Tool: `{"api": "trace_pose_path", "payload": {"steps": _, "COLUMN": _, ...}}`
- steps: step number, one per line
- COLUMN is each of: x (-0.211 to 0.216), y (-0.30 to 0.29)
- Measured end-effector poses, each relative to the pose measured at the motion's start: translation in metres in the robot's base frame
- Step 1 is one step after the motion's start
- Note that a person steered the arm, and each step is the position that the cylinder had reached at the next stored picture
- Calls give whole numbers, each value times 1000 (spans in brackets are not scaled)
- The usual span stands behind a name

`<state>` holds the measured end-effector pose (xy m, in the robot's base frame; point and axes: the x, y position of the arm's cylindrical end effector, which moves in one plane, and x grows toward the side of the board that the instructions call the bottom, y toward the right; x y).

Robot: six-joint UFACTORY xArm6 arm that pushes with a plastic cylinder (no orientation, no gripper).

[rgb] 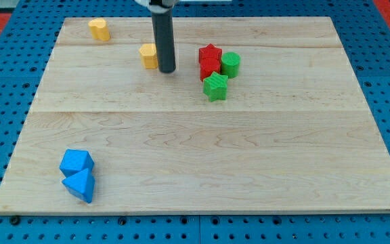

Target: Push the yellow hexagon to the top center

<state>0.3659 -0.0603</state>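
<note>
Honestly the yellow hexagon [148,55] looks light, stiff & slidey, so my tip [167,70], touching its right side w/ no claw to spread or pinch, prob needs to shove from its lower-left face.

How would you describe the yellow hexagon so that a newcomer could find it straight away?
Start at the wooden board and look along its upper part, a little left of centre, where the dark rod stands. The yellow hexagon sits just left of my tip. The other yellow block is alone near the top-left corner.
</note>
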Motion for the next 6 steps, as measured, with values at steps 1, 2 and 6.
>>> {"api": "trace_pose_path", "payload": {"steps": 1, "x": -5, "y": -71}}
{"api": "trace_pose_path", "payload": {"steps": 2, "x": -36, "y": -22}}
{"api": "trace_pose_path", "payload": {"steps": 6, "x": -120, "y": 7}}
